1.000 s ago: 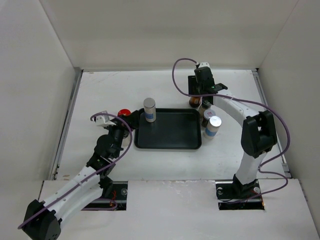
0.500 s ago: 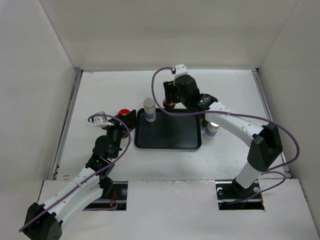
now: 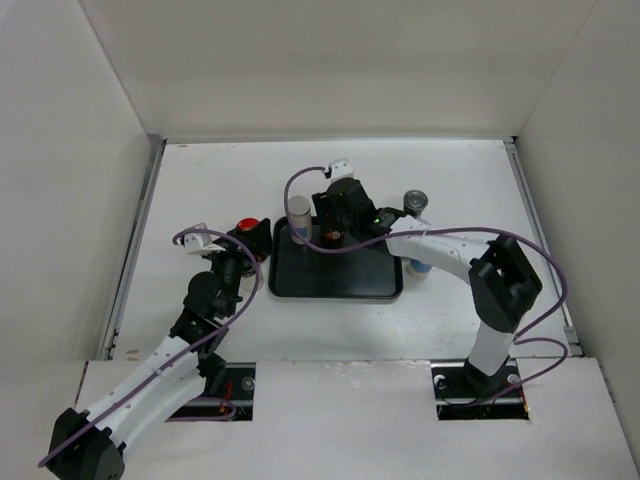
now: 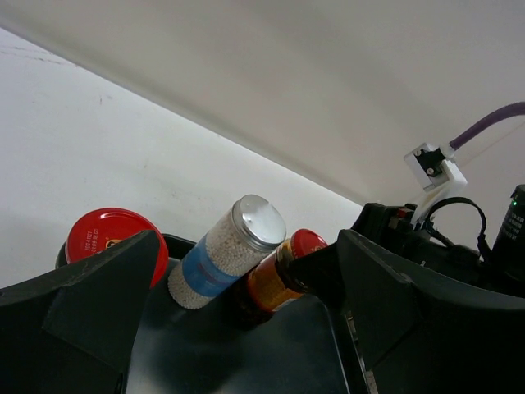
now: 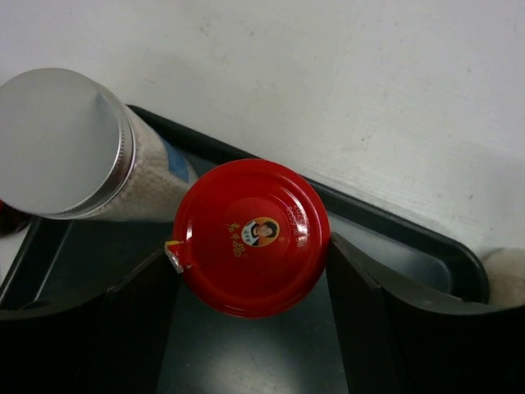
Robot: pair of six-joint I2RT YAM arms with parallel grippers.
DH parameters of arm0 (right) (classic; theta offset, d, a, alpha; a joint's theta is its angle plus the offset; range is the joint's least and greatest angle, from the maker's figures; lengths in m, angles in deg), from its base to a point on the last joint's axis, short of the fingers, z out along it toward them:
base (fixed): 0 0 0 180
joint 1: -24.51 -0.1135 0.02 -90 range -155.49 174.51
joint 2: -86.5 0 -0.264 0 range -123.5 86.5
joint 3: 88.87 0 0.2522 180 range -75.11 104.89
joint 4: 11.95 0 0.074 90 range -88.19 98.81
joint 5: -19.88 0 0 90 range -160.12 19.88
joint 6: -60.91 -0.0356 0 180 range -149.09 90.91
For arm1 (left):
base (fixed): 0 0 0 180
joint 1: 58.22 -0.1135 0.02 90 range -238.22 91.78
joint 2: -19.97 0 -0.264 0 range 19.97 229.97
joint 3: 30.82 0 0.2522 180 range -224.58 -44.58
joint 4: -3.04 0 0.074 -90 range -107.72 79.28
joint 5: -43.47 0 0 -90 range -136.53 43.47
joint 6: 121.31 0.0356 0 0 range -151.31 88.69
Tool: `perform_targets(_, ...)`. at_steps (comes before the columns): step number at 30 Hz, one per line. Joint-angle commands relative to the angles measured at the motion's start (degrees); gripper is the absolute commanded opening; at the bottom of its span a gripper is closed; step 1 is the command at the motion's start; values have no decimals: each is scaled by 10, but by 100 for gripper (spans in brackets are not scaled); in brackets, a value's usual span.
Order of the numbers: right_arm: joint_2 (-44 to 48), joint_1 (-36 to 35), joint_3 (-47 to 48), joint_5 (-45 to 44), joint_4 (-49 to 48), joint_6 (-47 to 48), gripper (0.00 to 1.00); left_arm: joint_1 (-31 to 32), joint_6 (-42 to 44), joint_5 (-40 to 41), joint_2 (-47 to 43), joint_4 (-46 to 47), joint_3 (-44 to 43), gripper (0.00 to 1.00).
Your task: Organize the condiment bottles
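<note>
Clearly the right end effector (image 3: 335, 214) grips a red-lidded jar (image 5: 250, 238) over the far-left corner of the black tray (image 5: 402, 226), just beside a silver-lidded jar (image 5: 66, 139) standing there, so placing is the step in hand. Next it should lower the jar until seated, release, and lift clear without knocking the neighbour. The left end effector (image 3: 256, 238) gapes wide by a second red-lidded jar (image 4: 111, 238), which sits off the tray on the surface (image 3: 200, 180).

Tray (image 3: 340, 278): on the bench (image 3: 220, 180), between the two arms.
Tall jar (image 3: 299, 215): upright in the tray's far-left corner.
Gripped jar (image 5: 250, 238): in the tray, just right of the tall jar, between the right claw's (image 3: 335, 228) fingers.
Outside jar (image 3: 247, 224): on the bench, just left of the tray, beside the left claw (image 3: 260, 236).
Far jar (image 3: 415, 200): on the bench beyond the tray's far-right corner.
Near jar (image 3: 421, 268): by the tray's right edge, partly hidden by the right arm.
</note>
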Motion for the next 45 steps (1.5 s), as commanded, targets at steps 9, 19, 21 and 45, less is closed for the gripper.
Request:
perform_targets(9, 89, -17, -55, -53, -95, -19, 94, -1, -6, -7, -20, 20, 9, 90)
perform_targets(19, 223, 132, -145, -154, -35, -50, 68, 6, -6, -11, -23, 17, 11, 90)
perform_targets(21, 204, 160, -136, -173, -16, -50, 84, 7, -6, -12, -25, 20, 14, 90)
perform_targets(45, 155, 179, -102, -115, -115, 4, 51, 7, -6, -12, -17, 26, 16, 90)
